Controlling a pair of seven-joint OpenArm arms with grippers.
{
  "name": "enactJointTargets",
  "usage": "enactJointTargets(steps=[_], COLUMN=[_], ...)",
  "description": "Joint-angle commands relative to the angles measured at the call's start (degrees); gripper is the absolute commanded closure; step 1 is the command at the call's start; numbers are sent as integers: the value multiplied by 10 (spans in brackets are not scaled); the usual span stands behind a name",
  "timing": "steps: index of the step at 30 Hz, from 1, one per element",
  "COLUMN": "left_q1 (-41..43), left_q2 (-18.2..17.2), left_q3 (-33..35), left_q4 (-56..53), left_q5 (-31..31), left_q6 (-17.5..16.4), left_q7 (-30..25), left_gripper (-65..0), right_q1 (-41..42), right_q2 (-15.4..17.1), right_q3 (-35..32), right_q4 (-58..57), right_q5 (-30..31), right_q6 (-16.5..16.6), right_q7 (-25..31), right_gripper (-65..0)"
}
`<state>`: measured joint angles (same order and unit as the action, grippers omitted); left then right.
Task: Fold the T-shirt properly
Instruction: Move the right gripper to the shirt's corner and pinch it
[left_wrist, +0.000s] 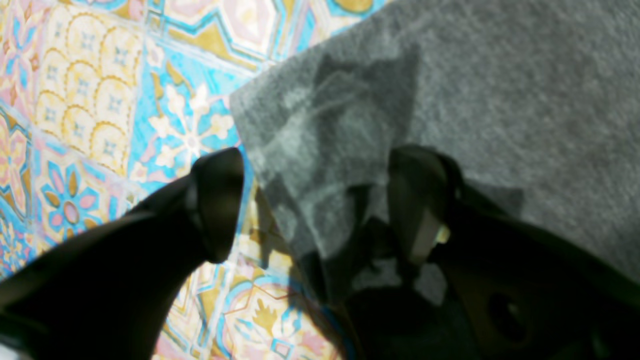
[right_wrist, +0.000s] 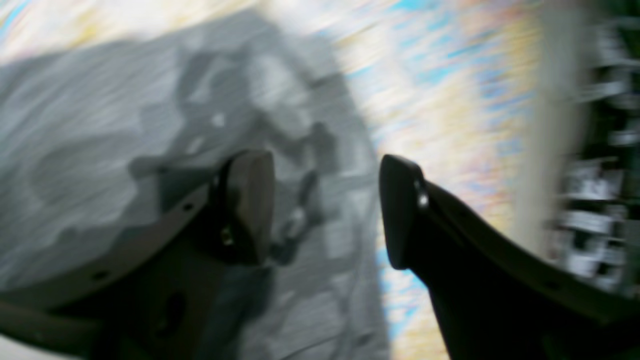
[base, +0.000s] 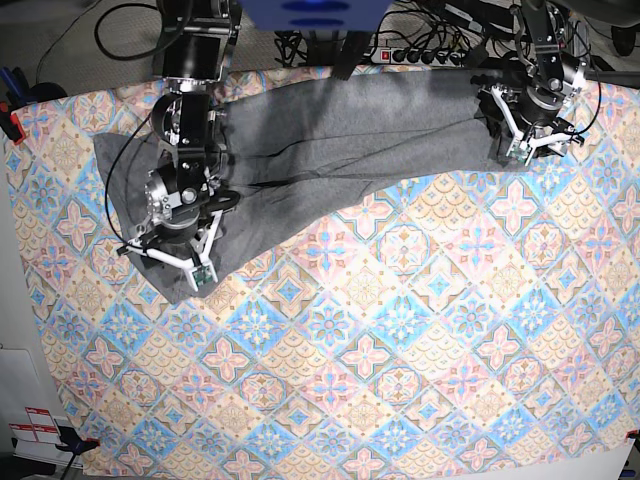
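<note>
In the left wrist view, the left gripper (left_wrist: 315, 200) has its jaws standing apart, with nothing clamped between them. One dark finger (left_wrist: 217, 200) hangs over the patterned tablecloth (left_wrist: 100, 100), the other over the grey T-shirt (left_wrist: 500, 100). A corner of the shirt's edge runs down between the two fingers, with the arm's shadow falling across the cloth there. Whether either finger touches the fabric cannot be told.

In the right wrist view, which is smeared by blur, the right gripper (right_wrist: 327, 205) also shows its jaws apart and empty. The T-shirt (right_wrist: 100, 150) fills the left side of the picture, and its edge runs down between the fingers. The tablecloth (right_wrist: 450, 100) shows as pale streaks on the right.

In the base view, the T-shirt (base: 350, 140) lies as a long grey band across the far part of the bench, on the tablecloth (base: 400, 350). It reaches from the right gripper (base: 172, 262) on the picture's left to the left gripper (base: 540, 145) on the picture's right. Each gripper stands over one end of the shirt. The end on the picture's left hangs lower toward the near side and looks wrinkled. Black cables (base: 420, 40) and a power strip lie beyond the far edge of the bench.
</note>
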<state>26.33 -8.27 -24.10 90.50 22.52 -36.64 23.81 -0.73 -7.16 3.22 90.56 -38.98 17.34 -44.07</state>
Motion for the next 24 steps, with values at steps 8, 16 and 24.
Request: enactJointTargets(steps=[8,16,24], left_q1=[-5,-4,-3], left_q2=[11,11,11], left_q3=[12,10,10], left_q4=[-10,-10,-10], left_q5=[1,1,1], left_q6=[-34,-34,-34], left_q7=[23,23,23], left_gripper=[-451,-450,-450], right_q1=[16,17,50], right_q2=[3,3,3], right_q3=[0,16,80], right_q4=[18,18,-23], right_q5=[97,156,228], right_q6=[-9,-9,-9], right_q7=[14,9,11], right_gripper=[-334,-334,-334])
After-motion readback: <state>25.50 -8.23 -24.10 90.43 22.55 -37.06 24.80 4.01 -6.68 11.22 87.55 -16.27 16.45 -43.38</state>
